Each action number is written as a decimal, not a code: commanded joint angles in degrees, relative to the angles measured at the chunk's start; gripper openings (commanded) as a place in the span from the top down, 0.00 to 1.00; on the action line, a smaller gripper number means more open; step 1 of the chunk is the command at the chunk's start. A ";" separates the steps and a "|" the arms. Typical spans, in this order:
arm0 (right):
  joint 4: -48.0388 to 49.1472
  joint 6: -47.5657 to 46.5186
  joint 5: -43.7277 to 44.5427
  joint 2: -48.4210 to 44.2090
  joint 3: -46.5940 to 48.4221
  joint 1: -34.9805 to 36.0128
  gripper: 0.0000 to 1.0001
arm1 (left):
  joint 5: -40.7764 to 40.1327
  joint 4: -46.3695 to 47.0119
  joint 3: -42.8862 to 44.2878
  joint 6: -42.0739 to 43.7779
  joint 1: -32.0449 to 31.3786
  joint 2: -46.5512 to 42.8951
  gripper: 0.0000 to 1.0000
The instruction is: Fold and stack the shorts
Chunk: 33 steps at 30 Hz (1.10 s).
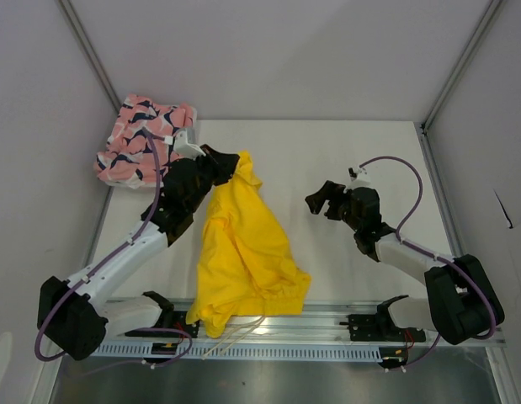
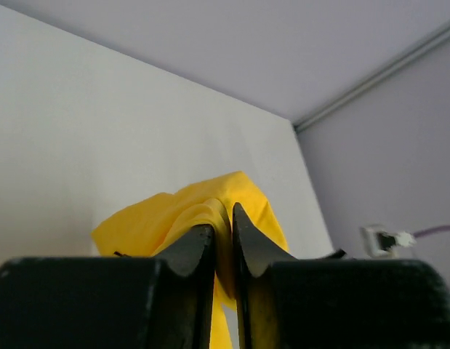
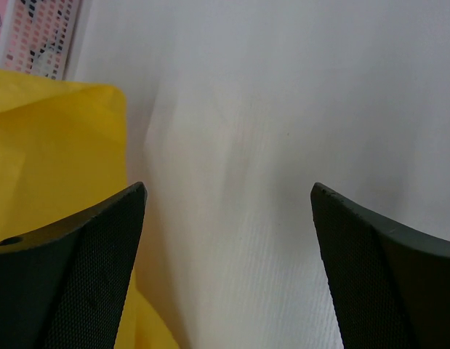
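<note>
**Left gripper pinching the yellow shorts, right gripper wide open**

Our left gripper (image 2: 223, 218) has its two black, hard-looking fingers nearly together on a ridge of the soft plain bright yellow cloth shorts (image 1: 243, 252). The fold bunches up between the tips in the left wrist view. From above, that grip sits at the far end of the garment, which is pulled into a narrow peak there. The cloth widens towards us into a crumpled, wrinkled spread.

Our right gripper (image 1: 319, 202) holds nothing. Its two fingers, faced with finely dimpled black pads (image 3: 94, 269), stand far apart over the bare white table (image 1: 353, 151), just beside the yellow cloth's right edge.

We count two pairs of shorts. The second, pink cloth shorts with a navy-and-white print (image 1: 138, 139), lie heaped in the far left corner, beside the left arm and apart from the yellow pair. In the right wrist view a white mesh grid (image 3: 46, 36) shows over pink in the top left corner.

The yellow pair's near hem reaches the metal rail (image 1: 327, 324) at the table's near edge, and two pale drawstrings (image 1: 235, 332) trail over it. White tabletop shows between the yellow cloth and the right gripper, and across the far side up to the grey walls.
</note>
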 commanded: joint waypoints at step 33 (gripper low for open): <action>-37.38 -0.10 12.56 3.46 16.31 34.48 0.23 | 3.29 -46.29 0.16 6.90 14.29 -23.68 0.01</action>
